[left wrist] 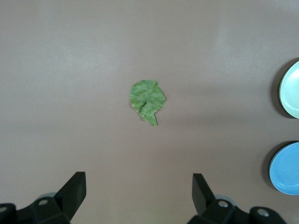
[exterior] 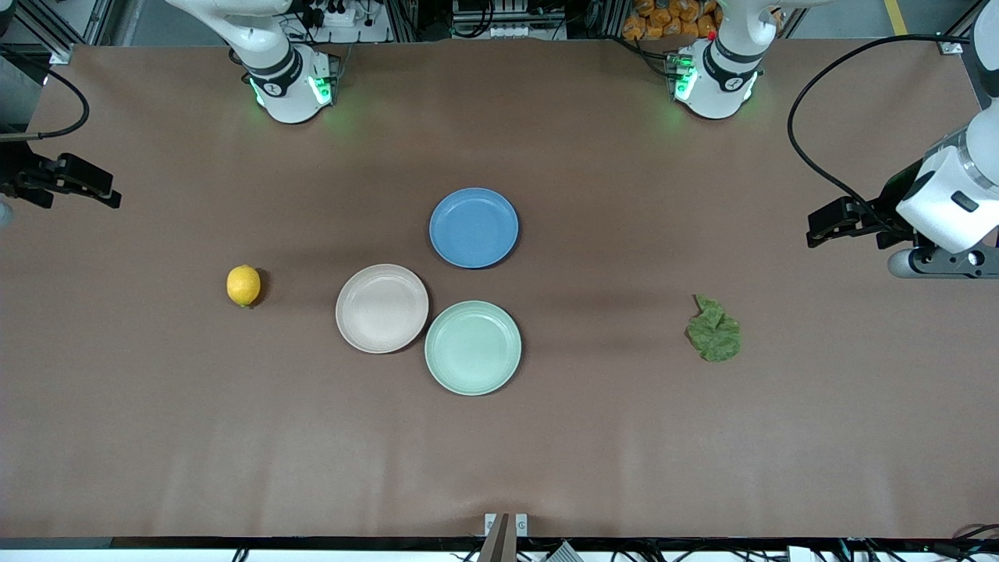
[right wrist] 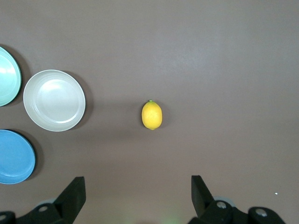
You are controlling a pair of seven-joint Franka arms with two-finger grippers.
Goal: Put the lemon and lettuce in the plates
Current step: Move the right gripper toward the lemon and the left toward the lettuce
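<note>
Nearest the front camera sits the mint green plate (exterior: pixel 473 347), bare. Just beside it, slightly farther and toward the right arm's end of the desk (exterior: pixel 499 460), lies the beige-pink plate (exterior: pixel 382 307), also bare; their rims look to be touching or nearly so. The lettuce (exterior: pixel 714 329) lies flat on the desk well apart from the plates, toward the left arm's end. The lemon (exterior: pixel 243 285) rests on the desk near the beige-pink plate, toward the right arm's end. Farthest of the three dishes is the blue plate (exterior: pixel 474 227), which holds nothing.

The left gripper (left wrist: pixel 139 189) hangs over the desk at the left arm's end, looking down on the lettuce, jaws wide apart and holding nothing. The right gripper (right wrist: pixel 138 192) hangs over the desk at the right arm's end, above the lemon's area, jaws likewise spread and holding nothing.

By the look of things, the task has not begun: neither item is gripped or lifted, and both placements remain to be done.

Counted: one lemon, one lettuce leaf, three plates (two for the task, one blue), two grippers.
</note>
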